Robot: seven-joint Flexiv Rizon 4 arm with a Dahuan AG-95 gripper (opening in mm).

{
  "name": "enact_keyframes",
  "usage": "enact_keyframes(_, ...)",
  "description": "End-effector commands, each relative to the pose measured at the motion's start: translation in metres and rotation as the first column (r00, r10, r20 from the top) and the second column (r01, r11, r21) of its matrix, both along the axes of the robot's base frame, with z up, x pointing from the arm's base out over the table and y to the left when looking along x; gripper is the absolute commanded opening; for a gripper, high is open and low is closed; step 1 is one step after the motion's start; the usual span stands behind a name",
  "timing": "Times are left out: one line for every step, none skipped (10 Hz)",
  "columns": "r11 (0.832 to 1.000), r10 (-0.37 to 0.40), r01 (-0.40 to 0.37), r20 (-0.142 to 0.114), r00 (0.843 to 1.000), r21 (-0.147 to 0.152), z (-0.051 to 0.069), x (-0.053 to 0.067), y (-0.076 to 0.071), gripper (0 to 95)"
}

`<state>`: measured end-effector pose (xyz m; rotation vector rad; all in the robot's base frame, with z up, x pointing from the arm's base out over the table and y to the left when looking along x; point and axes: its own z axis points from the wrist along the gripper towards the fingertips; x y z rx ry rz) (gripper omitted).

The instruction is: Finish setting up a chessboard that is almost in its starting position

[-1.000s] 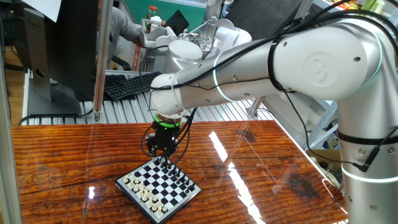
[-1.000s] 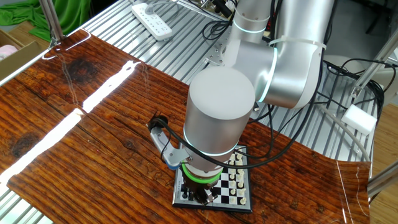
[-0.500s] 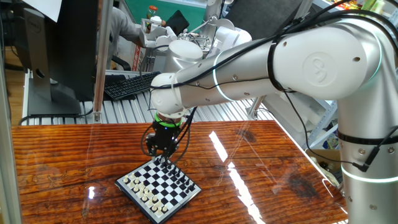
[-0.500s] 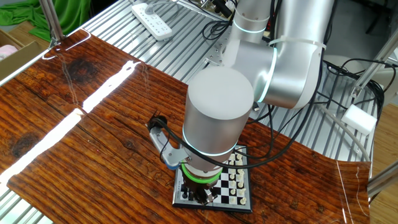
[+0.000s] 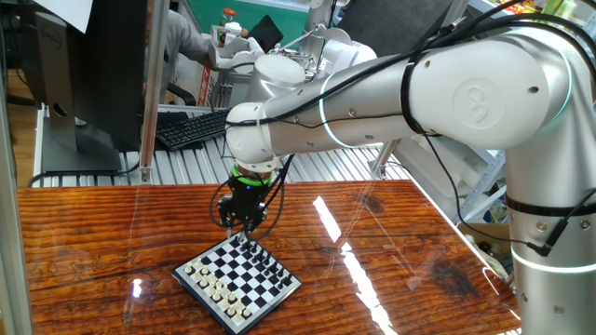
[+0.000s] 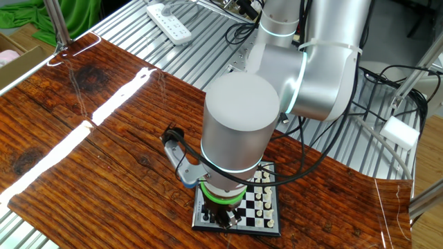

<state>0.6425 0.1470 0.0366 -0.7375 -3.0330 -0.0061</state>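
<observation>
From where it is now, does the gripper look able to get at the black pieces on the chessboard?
Probably yes: the gripper hangs pointing down right above the black pieces on the chessboard, with nothing between.

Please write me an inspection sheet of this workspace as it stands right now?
Surface: wooden table, glossy, with light glare streaks.
Job's things: chessboard near the table's edge, black and white pieces in rows along opposite edges.
Clutter: nothing seen on the table besides the board.
Grippers: gripper pointing down over the black pieces' side of the board; jaws narrow, whether a piece is held cannot be told.
Cables: black cable looped at the wrist.
Surroundings: keyboard, power strip, metal slatted bench.
</observation>
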Motion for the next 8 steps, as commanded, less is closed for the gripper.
enact_keyframes(1.000,0.001,-0.001,-0.003,1.000,0.000,0.003,0.002,0.000,0.0)
enact_keyframes(1.000,0.001,-0.001,-0.004,1.000,0.000,0.004,0.003,0.000,0.0)
enact_keyframes(1.000,0.004,-0.004,-0.008,1.000,-0.001,0.008,0.003,0.000,0.0)
enact_keyframes(1.000,0.009,-0.009,-0.012,1.000,-0.003,0.012,0.004,0.000,0.0)
enact_keyframes(1.000,0.014,-0.014,-0.016,1.000,-0.006,0.016,0.003,-0.001,0.0)
enact_keyframes(1.000,0.018,-0.018,-0.020,1.000,-0.007,0.019,0.003,-0.002,19.0)
enact_keyframes(1.000,0.023,-0.023,-0.025,0.999,-0.007,0.023,0.003,-0.003,19.0)
enact_keyframes(1.000,0.029,-0.029,-0.030,0.999,-0.007,0.025,0.002,-0.004,19.0)
